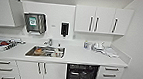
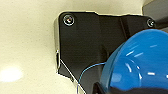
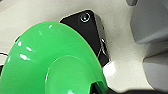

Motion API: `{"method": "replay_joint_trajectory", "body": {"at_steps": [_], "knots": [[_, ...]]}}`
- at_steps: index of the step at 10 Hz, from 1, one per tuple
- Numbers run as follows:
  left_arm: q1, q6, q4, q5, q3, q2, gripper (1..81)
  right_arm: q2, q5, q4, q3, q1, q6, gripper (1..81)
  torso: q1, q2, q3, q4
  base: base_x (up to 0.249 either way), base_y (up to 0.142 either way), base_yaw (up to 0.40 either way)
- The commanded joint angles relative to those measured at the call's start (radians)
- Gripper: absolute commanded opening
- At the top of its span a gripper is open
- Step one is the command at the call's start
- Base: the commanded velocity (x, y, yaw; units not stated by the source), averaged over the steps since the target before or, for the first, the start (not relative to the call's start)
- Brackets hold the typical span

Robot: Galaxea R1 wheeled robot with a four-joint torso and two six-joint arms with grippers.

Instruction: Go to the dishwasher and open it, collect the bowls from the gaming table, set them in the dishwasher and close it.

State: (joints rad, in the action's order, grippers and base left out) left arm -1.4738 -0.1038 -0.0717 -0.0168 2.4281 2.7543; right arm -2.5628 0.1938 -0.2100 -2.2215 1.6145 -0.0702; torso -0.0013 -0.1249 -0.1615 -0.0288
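Low in the head view, right of centre, the built-in dishwasher [image 1: 82, 74] stands open, its dark racked interior showing beneath a smooth white countertop [image 1: 91, 58] with a rectangular steel sink [image 1: 45, 51]. A glossy, round bright blue plastic bowl [image 2: 140, 62] looms at the left wrist camera; a shiny, light green round plastic bowl [image 3: 50, 62] at the right wrist. Whether either claw is clenched or released I cannot tell.

- The left wrist's wide dark plate [image 2: 85, 42] faced a pale floor; the end effector's state was unreadable.
- The right wrist's dark plate [image 3: 86, 26] sat likewise, state unreadable.
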Motion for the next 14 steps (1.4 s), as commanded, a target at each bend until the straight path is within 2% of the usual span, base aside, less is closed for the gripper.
{"method": "replay_joint_trajectory", "body": {"at_steps": [1, 14], "knots": [[0.045, 0.004, -0.002, -0.057, -0.006, -0.02, 1.0, 0.036, -0.057, 0.008, 0.005, -0.03, -0.002, 1.0, 0.001, 0.0, 0.0, 0.0, 0.112, 0.066, 0.0], [0.045, 0.006, -0.003, -0.057, -0.006, -0.019, 1.0, 0.033, -0.057, 0.008, 0.005, -0.029, -0.002, 1.0, 0.001, 0.0, 0.0, 0.0, 0.133, 0.005, 0.0]]}}
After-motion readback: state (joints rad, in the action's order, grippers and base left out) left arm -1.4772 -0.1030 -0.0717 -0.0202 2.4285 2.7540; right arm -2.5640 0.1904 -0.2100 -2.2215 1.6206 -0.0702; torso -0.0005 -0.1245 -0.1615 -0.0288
